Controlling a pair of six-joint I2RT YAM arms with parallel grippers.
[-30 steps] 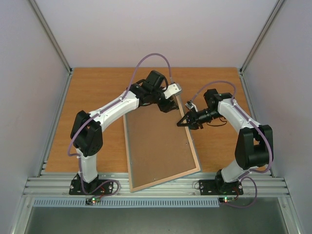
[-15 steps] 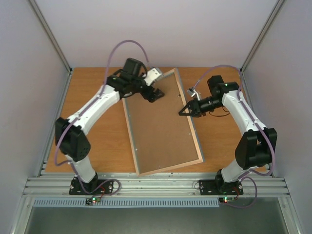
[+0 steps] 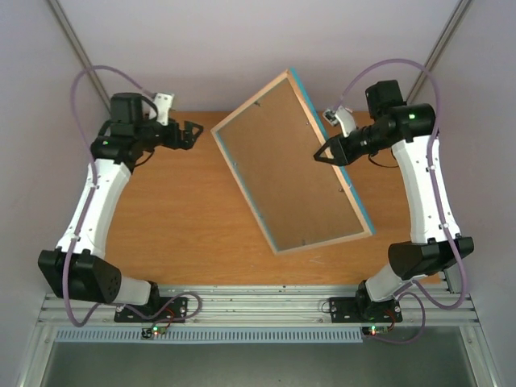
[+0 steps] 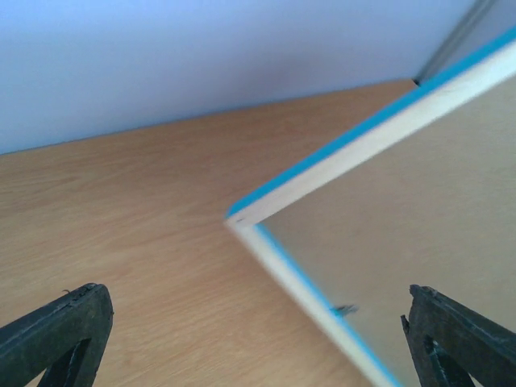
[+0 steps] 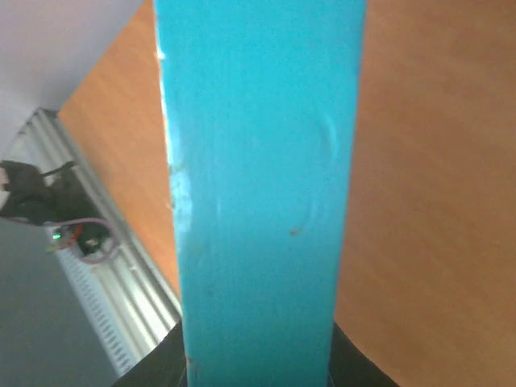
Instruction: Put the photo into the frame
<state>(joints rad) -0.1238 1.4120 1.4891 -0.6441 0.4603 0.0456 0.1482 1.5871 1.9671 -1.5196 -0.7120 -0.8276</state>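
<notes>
R gripper (image 3: 326, 153) pinches frame (image 3: 282, 173) edge, tilting it off table (image 3: 177, 226), prob. to flip it. L gripper (image 3: 192, 133) spread wide, standing clear.

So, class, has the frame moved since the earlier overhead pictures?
Yes. The frame has left the near rail, rising and swinging toward the back wall.

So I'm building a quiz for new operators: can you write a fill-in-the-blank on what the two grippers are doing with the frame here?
1. The right gripper is shut on the ____.
2. It grips one of the frame's two ____ edges.
3. The left gripper holds nothing, and its jaws are ____.
Missing words: frame; long; open.
</notes>
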